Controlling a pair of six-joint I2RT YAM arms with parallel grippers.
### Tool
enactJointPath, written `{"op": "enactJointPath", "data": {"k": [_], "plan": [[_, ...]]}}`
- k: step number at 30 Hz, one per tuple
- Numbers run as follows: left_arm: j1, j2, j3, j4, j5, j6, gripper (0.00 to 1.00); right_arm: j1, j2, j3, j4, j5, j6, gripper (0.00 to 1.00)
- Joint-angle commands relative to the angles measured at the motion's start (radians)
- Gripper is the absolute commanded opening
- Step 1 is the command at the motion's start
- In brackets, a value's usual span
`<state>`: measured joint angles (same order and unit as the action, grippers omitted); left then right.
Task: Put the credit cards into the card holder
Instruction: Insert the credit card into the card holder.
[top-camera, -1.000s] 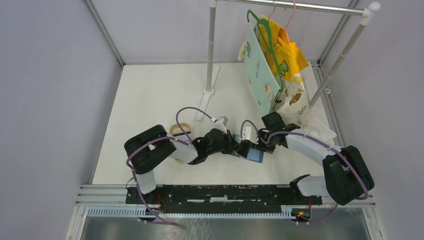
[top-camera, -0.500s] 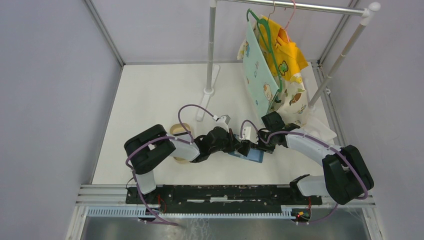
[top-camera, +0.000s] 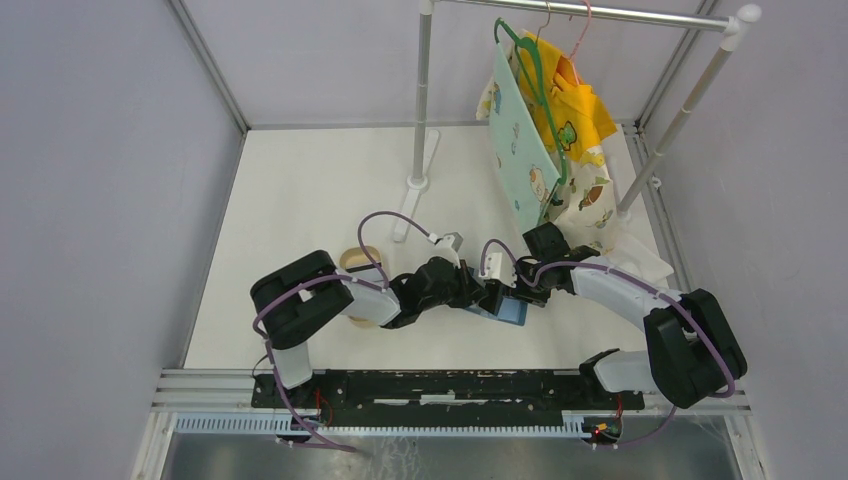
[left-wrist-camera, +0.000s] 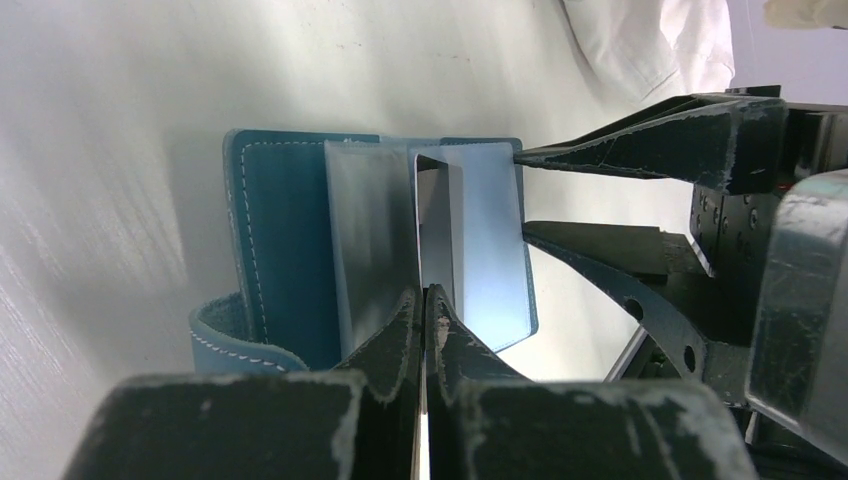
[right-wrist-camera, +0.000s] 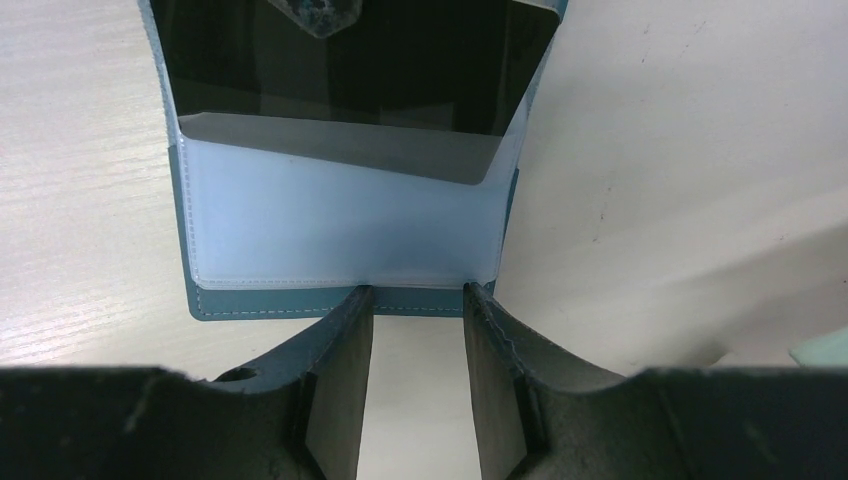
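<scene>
The teal-blue card holder (top-camera: 508, 310) lies open on the table between both arms, and shows as the card holder (left-wrist-camera: 280, 230) and the card holder (right-wrist-camera: 340, 300) in the wrist views. My left gripper (left-wrist-camera: 422, 300) is shut on a dark credit card (left-wrist-camera: 440, 220) held edge-on. The credit card (right-wrist-camera: 350, 60) is partly inside the holder's clear pocket (right-wrist-camera: 340, 230). My right gripper (right-wrist-camera: 417, 298) is open, and both fingertips (right-wrist-camera: 360, 305) rest on the holder's near edge. From above, the left gripper (top-camera: 480, 295) and right gripper (top-camera: 518, 293) face each other over the holder.
A tan oval tray (top-camera: 360, 260) sits under the left arm. A clothes rack stands behind, with its pole base (top-camera: 418, 183) and hanging garments (top-camera: 545, 120). White cloth (top-camera: 640, 262) lies at the right. Grey walls close in the table on both sides.
My left gripper has edged slightly right toward the card holder with the card. The right arm and the holder have stayed put.
</scene>
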<state>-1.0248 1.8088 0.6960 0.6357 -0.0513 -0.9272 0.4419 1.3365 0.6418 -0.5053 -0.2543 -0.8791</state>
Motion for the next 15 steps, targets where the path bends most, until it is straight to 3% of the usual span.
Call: {"op": "enactJointPath", "data": {"k": [1, 15], "plan": [[-0.014, 0.034, -0.012, -0.012, -0.014, -0.033, 0.02, -0.003, 0.042, -0.016, 0.051, 0.009, -0.008, 0.44], [-0.023, 0.065, -0.024, 0.012, -0.046, -0.113, 0.02, -0.002, 0.046, -0.017, 0.049, 0.005, -0.008, 0.44]]}}
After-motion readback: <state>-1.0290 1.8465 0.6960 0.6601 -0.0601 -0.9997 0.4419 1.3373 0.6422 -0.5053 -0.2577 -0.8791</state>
